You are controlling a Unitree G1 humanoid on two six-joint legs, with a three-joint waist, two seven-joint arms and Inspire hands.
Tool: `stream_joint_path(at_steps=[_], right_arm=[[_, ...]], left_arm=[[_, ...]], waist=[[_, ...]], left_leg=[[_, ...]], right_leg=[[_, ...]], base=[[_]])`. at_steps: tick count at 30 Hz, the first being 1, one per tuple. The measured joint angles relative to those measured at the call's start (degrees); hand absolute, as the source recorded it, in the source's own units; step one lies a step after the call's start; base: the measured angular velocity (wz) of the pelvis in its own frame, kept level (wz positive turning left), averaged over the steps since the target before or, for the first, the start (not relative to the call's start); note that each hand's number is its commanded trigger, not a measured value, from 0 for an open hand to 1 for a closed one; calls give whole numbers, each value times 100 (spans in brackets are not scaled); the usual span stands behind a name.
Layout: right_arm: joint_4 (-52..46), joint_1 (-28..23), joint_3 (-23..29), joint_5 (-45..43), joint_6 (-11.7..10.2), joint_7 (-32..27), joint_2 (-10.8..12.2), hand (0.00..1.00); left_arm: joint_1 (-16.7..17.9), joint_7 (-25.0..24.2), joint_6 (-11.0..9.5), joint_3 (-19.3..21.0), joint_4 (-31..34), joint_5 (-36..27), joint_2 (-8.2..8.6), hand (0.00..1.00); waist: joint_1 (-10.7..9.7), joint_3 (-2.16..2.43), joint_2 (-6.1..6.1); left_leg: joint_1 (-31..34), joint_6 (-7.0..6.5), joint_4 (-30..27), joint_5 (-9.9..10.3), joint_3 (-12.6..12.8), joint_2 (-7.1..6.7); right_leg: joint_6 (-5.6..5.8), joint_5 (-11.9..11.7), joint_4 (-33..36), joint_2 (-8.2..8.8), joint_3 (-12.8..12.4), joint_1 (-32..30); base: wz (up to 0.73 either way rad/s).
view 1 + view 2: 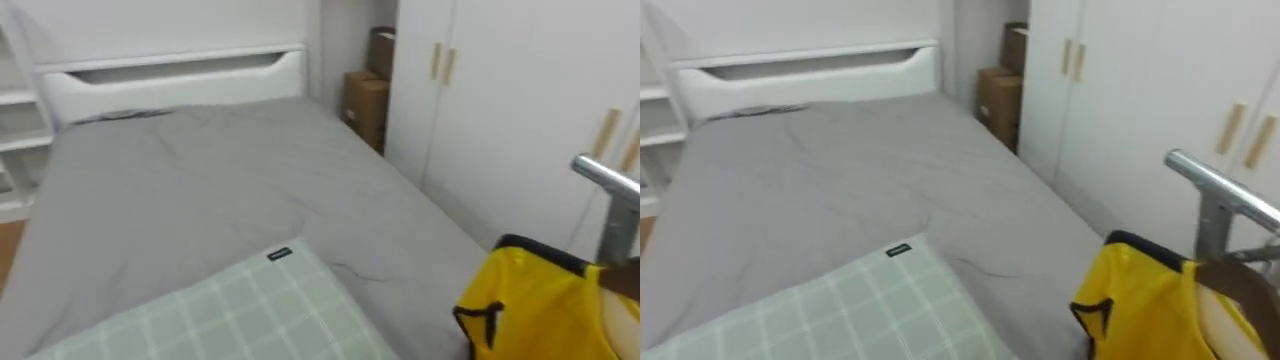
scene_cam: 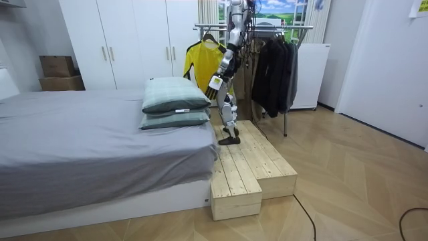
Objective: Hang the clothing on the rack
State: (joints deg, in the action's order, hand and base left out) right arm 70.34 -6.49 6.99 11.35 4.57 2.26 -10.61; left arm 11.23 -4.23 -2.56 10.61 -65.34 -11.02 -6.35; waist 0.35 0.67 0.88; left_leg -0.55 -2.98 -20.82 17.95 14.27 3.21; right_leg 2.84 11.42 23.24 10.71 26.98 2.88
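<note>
Your yellow shirt [image 1: 540, 305] hangs on a wooden hanger [image 1: 1232, 284] at the end of the clothes rack [image 1: 605, 175], the end nearest the bed [image 1: 200, 190]; its dark collar sits at the top and its body falls freely below the rail. Further along the same rail, toward the room view's right, you see a bunch of dark garments [image 2: 274, 67] hanging close together, apart from the shirt. Your robot stands on the wooden platform [image 2: 247, 164] between the rack and the bed, facing the bed. Its left hand [image 2: 215, 84] hangs low at its side, in front of the shirt and just beside the pillows, holding nothing that you can make out; its fingers are wide apart. Two pillows lie stacked at the near end of the bed, a pale green checked pillow [image 1: 230, 315] on top of a darker one [image 2: 175, 119]. The grey bedcover stretches away to the white headboard [image 1: 170, 75]. On the robot's right stands a white wardrobe [image 1: 500, 90] with its doors closed, so you cannot see what it holds. Beyond it, in the corner by the head of the bed, two cardboard boxes [image 1: 365, 105] are stacked one on the other; their contents are hidden too.
</note>
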Motion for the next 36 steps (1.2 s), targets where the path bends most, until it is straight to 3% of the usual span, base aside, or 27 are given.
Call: stream_joint_path(at_steps=[1, 4, 6, 9, 11, 12, 13, 14, 17, 21, 24, 36], right_arm=[[2, -44, 3, -6, -1, -54, 29, 0], [-12, -65, 2, -4, -18, -177, 89, 0], [-15, -65, 3, -44, -20, -205, 105, 0], [-8, -35, 2, -60, -13, -240, 131, 0], [-12, -34, -1, -40, -19, -256, 162, 0], [-19, 8, -17, -38, -26, -254, 233, 0], [-66, 31, -74, -43, -42, -255, 285, 0], [-89, -37, -95, -47, -117, -271, 285, 0], [-94, 21, -136, -192, -185, -238, 284, 0], [-88, 28, -239, -71, -224, -158, 265, 0], [-42, 31, -354, -44, -268, -67, 265, 0], [90, -39, -360, 282, -262, 220, 240, 0]], left_arm=[[29, 32, 19, 43, -32, 5, -14, 0], [111, 118, 19, 40, 8, -3, -57, 0], [148, 147, 19, 35, 7, 2, -113, 0], [165, 288, 20, -93, 14, 60, -140, 0], [185, 383, 21, -220, 8, 62, -176, 0], [191, 427, 30, -261, -2, 76, -249, 0], [177, 492, 84, -257, -35, 101, -303, 0], [192, 530, 137, -261, -34, 110, -277, 0], [234, 623, 176, -257, -49, 111, -231, 0], [154, 781, 232, -296, -30, 168, -128, 0], [125, 800, 232, -326, -36, 173, -133, 0], [58, 447, 400, -636, -55, 274, -271, 0]], waist=[[-2, -6, -21], [-19, -13, -10], [-48, -18, 1], [-142, -92, 4], [-131, -76, -70], [-114, -135, 1], [-64, -192, 71], [-5, -158, 34], [78, -177, 3], [80, -152, -28], [59, -118, 4], [-171, -120, -28]], left_leg=[[21, -24, 1, -46, -171, -36], [46, -98, 48, -121, -579, -194], [114, -112, 50, -129, -813, -311], [80, -145, 108, -198, -1183, -427], [68, -137, 82, -206, -1447, -365], [73, -104, 86, -226, -1525, -361], [95, -69, 33, -216, -1518, -359], [63, -28, 68, -234, -1466, -324], [-1, 9, 281, -222, -1352, -301], [-74, 7, 489, -223, -1360, -314], [-131, 5, 527, -224, -1363, -320], [-226, 7, 551, -232, -1487, -356]], right_leg=[[29, -63, -79, -74, -346, 19], [36, -86, -95, -107, -802, 74], [115, -142, -287, -141, -874, 226], [170, -181, -328, -146, -846, 361], [94, 17, -509, -387, -1346, 281], [-5, 38, -980, -656, -1745, 135], [-79, -252, -1205, -783, -1960, -43], [-84, -396, -1188, -826, -1925, -19], [-95, -392, -1269, -920, -1947, 52], [-95, -380, -1292, -925, -1945, 55], [-95, -380, -1358, -924, -1925, 128], [-83, -368, -1364, -919, -1914, 256]], base=[[90], [70], [67], [67], [39], [18], [18], [6], [-16], [6], [0], [3]])
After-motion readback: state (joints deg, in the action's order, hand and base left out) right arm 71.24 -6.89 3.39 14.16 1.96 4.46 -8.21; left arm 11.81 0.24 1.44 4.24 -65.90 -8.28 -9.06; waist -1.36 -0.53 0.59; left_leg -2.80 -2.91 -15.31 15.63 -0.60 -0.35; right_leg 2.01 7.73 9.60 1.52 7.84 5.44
